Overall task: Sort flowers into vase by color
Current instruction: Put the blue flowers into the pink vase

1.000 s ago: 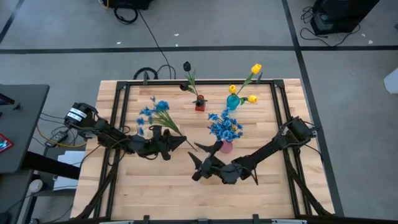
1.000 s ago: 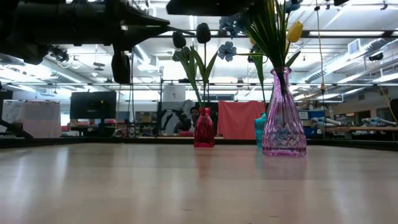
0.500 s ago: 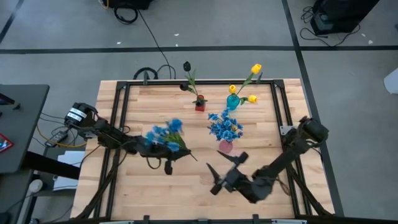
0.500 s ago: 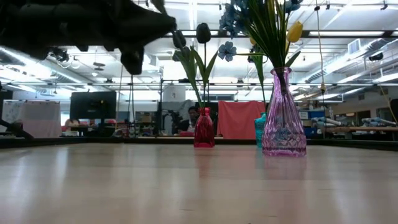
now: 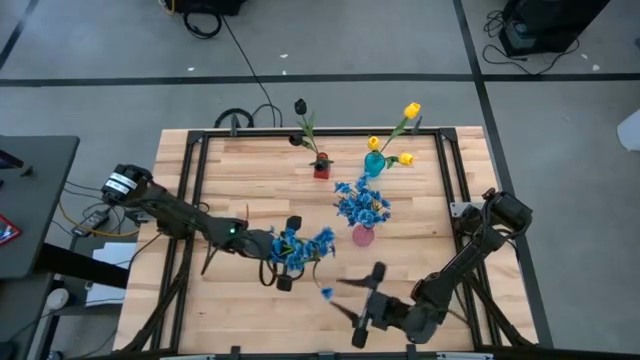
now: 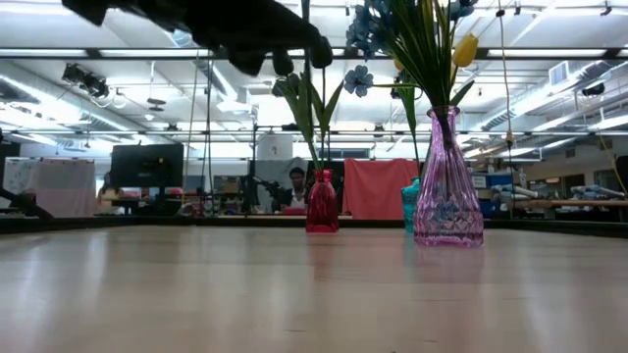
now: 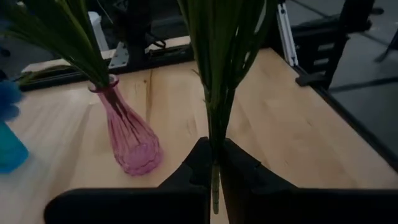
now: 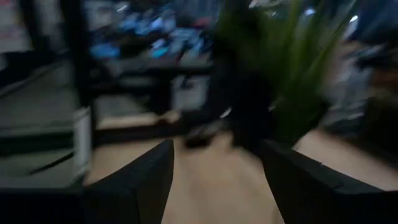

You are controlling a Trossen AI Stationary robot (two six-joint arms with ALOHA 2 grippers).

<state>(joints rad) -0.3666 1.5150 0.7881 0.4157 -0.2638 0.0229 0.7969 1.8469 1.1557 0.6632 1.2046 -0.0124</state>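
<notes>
My left gripper [image 5: 283,252] hovers over the table's middle, shut on a spray of blue flowers [image 5: 303,245] with green leaves [image 7: 224,43]. The pink vase [image 5: 362,236] to its right has blue flowers [image 5: 362,205] standing in its neck. At the far side, a red vase [image 5: 321,169] carries dark blooms [image 5: 300,105] and a teal vase [image 5: 374,164] carries yellow buds [image 5: 411,110]. My right gripper [image 5: 350,305] stands open near the table's near edge, with nothing between its fingers [image 8: 130,183]. My left gripper pinches the spray's green stem near its lower end [image 7: 214,155] between its two fingers. The fingers come nearly level from the table's left and lie across the stem. The stem's tip [image 7: 214,200] sticks out below them. The spray stands upright above the fingers, clear of the table.
A black frame [image 5: 300,133] runs around the wooden tabletop [image 5: 250,310]. The near half of the table is bare wood in the low view [image 6: 314,294]. A person [image 6: 297,181] sits in the room beyond the far edge.
My left gripper has carried the blue spray toward the table's right and near side and rolled its wrist. The blossoms, which lay toward the far left, now stand up over the fingers. My right gripper has drawn back from the stem's end toward the near edge.
</notes>
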